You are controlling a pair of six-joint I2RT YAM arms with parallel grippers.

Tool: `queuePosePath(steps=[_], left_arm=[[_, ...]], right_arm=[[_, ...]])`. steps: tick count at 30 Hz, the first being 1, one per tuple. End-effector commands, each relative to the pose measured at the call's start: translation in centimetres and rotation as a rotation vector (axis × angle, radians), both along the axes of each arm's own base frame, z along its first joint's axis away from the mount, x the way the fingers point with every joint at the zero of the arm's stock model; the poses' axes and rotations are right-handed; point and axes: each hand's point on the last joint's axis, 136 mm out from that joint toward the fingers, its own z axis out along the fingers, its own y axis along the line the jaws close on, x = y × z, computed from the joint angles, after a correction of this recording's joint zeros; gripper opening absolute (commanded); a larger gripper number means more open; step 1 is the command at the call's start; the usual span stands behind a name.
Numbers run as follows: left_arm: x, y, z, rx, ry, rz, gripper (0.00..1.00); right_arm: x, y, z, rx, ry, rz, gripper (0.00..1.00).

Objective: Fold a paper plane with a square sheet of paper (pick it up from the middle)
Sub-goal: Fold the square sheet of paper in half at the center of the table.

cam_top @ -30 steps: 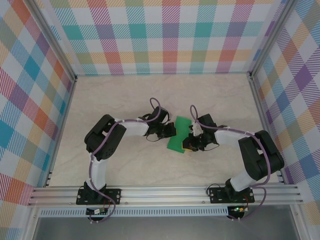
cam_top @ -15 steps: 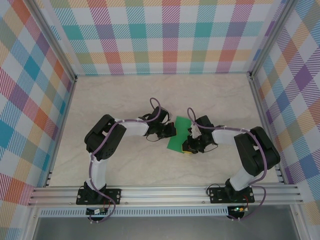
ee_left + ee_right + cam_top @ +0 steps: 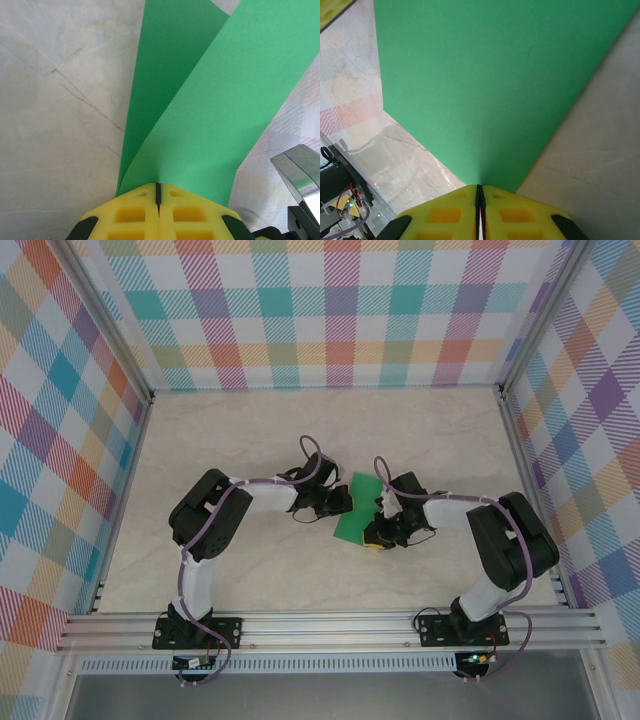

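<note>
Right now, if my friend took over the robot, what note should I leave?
Left pincer: shut on the paper, at one edge.
Right pincer: slightly open on the paper from the other side.
Paper: held by the left pincer near the middle of the table, bent over itself into two layers.
Done: paper gripped; a first fold looks begun.
Left: press that crease, then do all the other folds. No plane shape yet.

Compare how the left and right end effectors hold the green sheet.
The left end effector pinches two splayed layers of the green sheet; the right end effector presses on one flat face. Left grips from the sheet's left, right presses from its right. Only the left is shut on it.
</note>
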Motion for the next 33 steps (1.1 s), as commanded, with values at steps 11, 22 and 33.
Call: queuePosePath(steps=[11, 22, 33], left_arm=[[-2.8, 2.1, -4.2, 0.143, 0.119, -0.013, 0.00], [-3.0, 2.4, -4.5, 0.154, 0.122, -0.014, 0.00], [-3.0, 2.6, -4.8, 0.166, 0.124, -0.017, 0.00]], right_arm=[[7.2, -1.0, 4.7, -0.025, -0.189, -0.129, 0.13], [8.6, -2.0, -0.8, -0.084, -0.090, -0.166, 0.10], [10.6, -1.0, 4.5, 0.019, -0.180, -0.137, 0.13]])
